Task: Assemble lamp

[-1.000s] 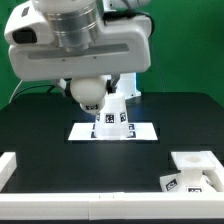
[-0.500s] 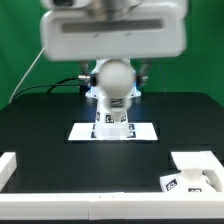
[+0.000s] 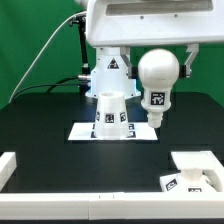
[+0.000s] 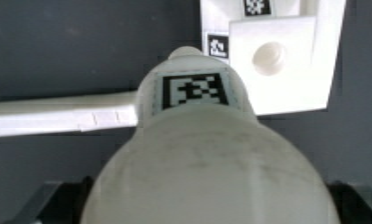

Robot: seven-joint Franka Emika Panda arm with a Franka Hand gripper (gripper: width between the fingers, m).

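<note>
Two-finger gripper (image 3: 161, 58) pinching the white ball-shaped plastic bulb (image 3: 156, 80) by its round head, tagged neck pointing down. Bulb held in the air, clear of the black bench (image 3: 40, 140). White tapered plastic cone shade (image 3: 108, 112) stands upright on the marker board (image 3: 147, 133), mid-bench toward the far edge, at the exterior view's left of the bulb. White square stepped plastic base (image 3: 196, 165) sits at the near corner on the exterior view's right. Wrist view: bulb fills the frame, base beyond its neck, dark fingers (image 4: 58, 200) flanking it.

one bulb (image 3: 158, 75), one shade (image 3: 109, 112), one base (image 3: 195, 162).
</note>
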